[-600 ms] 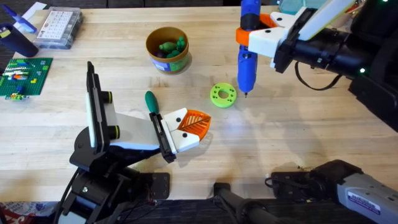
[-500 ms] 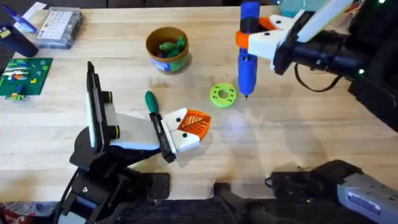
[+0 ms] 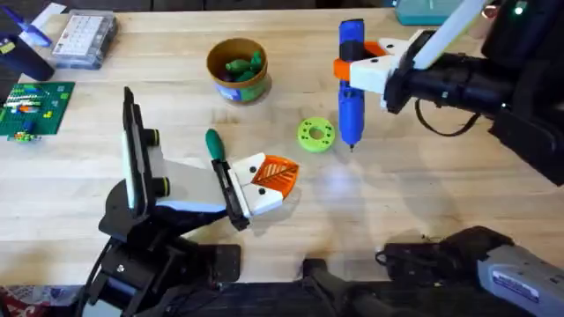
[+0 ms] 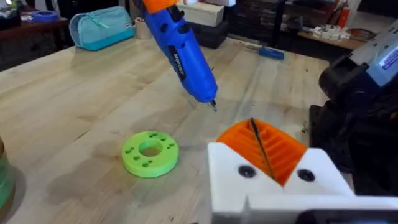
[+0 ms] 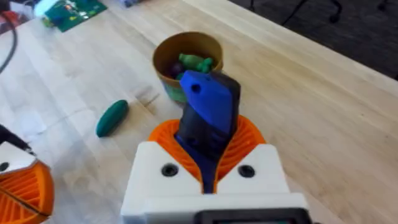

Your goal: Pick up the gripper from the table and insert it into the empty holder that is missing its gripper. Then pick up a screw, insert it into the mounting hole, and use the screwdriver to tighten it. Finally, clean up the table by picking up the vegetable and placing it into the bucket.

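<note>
Since 0.6 s ago the right gripper [image 3: 363,69] has carried the screwdriver [image 3: 352,88] a little nearer and lower, and its dark tip still stands just right of the green disc [image 3: 315,134]; the left arm, disc and bucket have not shifted. The right gripper's 2 orange pads pinch the blue screwdriver at its upper part, the tool hanging tip-down below them; from the left wrist view the tip appears slightly above the table [image 3: 423,185], though contact is hard to judge. The left gripper [image 3: 275,179] rests low near the middle of the table with its orange pads pressed together on nothing. A green vegetable [image 3: 213,143] lies just left of it. The bucket [image 3: 236,70] stands at the far side, left of the screwdriver, with small green pieces inside
</note>
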You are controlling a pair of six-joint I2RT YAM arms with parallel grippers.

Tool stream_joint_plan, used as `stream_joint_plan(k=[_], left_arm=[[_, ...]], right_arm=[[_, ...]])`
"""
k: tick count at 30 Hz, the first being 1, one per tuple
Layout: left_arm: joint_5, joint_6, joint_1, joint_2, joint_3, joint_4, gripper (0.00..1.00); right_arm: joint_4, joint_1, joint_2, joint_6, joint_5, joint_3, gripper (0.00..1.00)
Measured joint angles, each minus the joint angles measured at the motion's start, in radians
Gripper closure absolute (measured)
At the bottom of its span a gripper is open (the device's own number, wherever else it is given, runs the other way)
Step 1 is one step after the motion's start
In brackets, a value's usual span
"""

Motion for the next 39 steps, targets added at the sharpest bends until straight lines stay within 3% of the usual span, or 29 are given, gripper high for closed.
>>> stream_joint_plan(k=[10, 16, 20, 29, 39], left_arm=[[0.0, 0.0, 0.0, 0.0, 0.0, 0.0, 0.985], [0.0, 0.0, 0.0, 0.0, 0.0, 0.0, 0.985], [0.0, 0.0, 0.0, 0.0, 0.0, 0.0, 0.985], [0.0, 0.0, 0.0, 0.0, 0.0, 0.0, 0.985], [0.0, 0.0, 0.0, 0.0, 0.0, 0.0, 0.985]], right_arm=[[-0.056, -0.009, 0.0, 0.008, 0.056, 0.0, 0.949], [-0.134, -0.02, 0.004, -0.01, 0.25, -0.001, 0.947], [-0.164, -0.024, 0.011, -0.205, 0.348, -0.001, 0.948], [-0.154, -0.024, 0.137, -0.783, 0.404, -0.001, 0.947], [-0.124, -0.024, 0.417, -0.978, 0.485, -0.001, 0.949]])
